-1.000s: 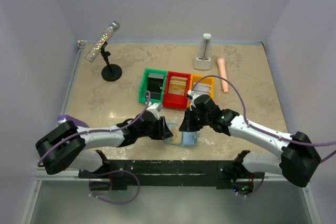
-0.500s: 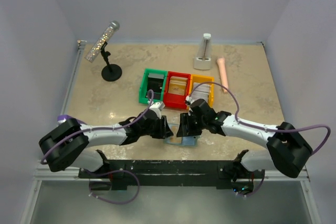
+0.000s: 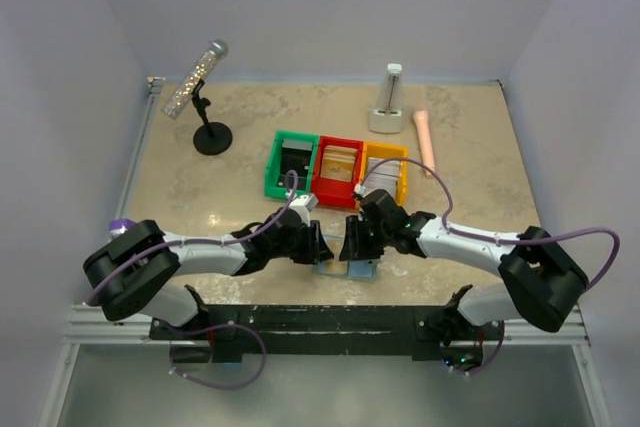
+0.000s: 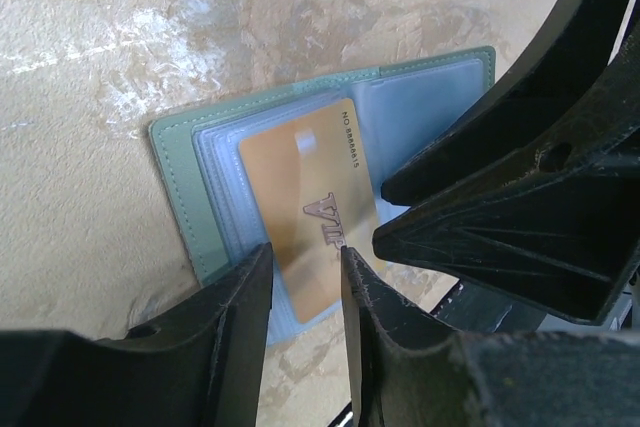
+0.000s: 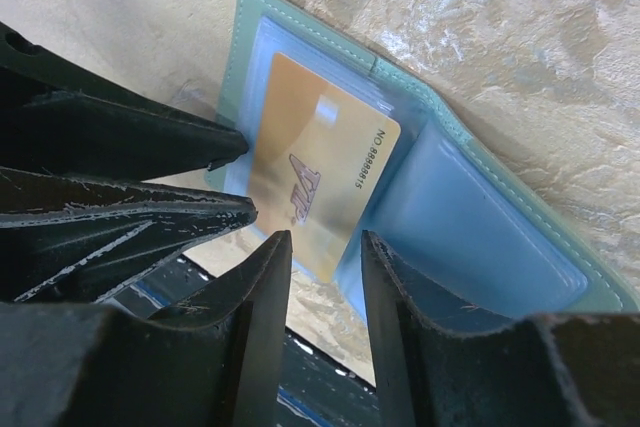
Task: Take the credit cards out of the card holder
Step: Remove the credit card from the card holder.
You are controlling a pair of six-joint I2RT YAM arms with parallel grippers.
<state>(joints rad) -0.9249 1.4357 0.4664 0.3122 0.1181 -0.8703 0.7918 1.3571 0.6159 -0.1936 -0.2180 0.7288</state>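
At near edge of table, both arms crowd over the holder, which lies open & flat betw. the two wrists, well short of the bins. L gripper reaches in from the left and R gripper from the right, tips close together above it. L wrist view: gold card, marked VIP w/ a number along one edge, sits skewed on the clear sleeves of one panel, its near end seeming to poke past the holder's edge. L gripper hangs just over that end, fingers set narrow w/ a slim gap betw. them, nothing pinched. R wrist view shows the same card beside a blue, empty-looking panel. R gripper is likewise narrow, part open, holding nothing, straddling the card's near end. Whether more cards sit under the gold one can't be told. Step in hand, prob.: lining up a pinch on the 1st card, so extraction looks barely begun. Next move likely needs one gripper to pin the holder while the other nips the card's free edge & slides it out along the pocket. Tight work: w/ both sets of fingers this close, a clash is a risk
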